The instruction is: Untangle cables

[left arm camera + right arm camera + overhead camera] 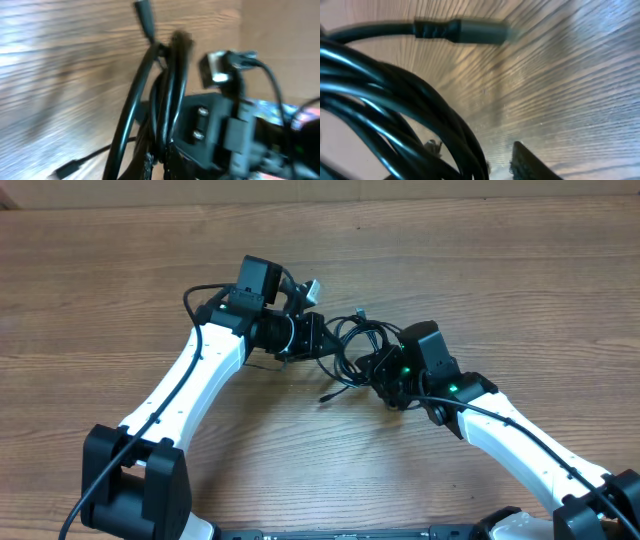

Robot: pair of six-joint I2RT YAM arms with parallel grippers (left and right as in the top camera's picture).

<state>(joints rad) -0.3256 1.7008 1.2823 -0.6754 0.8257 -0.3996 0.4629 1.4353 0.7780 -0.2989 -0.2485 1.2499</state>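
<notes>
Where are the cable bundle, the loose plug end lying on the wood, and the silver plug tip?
cable bundle [352,338], overhead view, on its middle loops.
loose plug end [326,396], overhead view, on the small plug at the strand's free end.
silver plug tip [487,31], right wrist view, on the metal shell.

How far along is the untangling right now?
Done: nothing visibly; the cables form one looped bundle. In hand: the left gripper and right gripper meet at the bundle from opposite sides; blurred wrist views leave their grip unclear. To do: separating every strand; so far a plug end merely trails out of it.
</notes>
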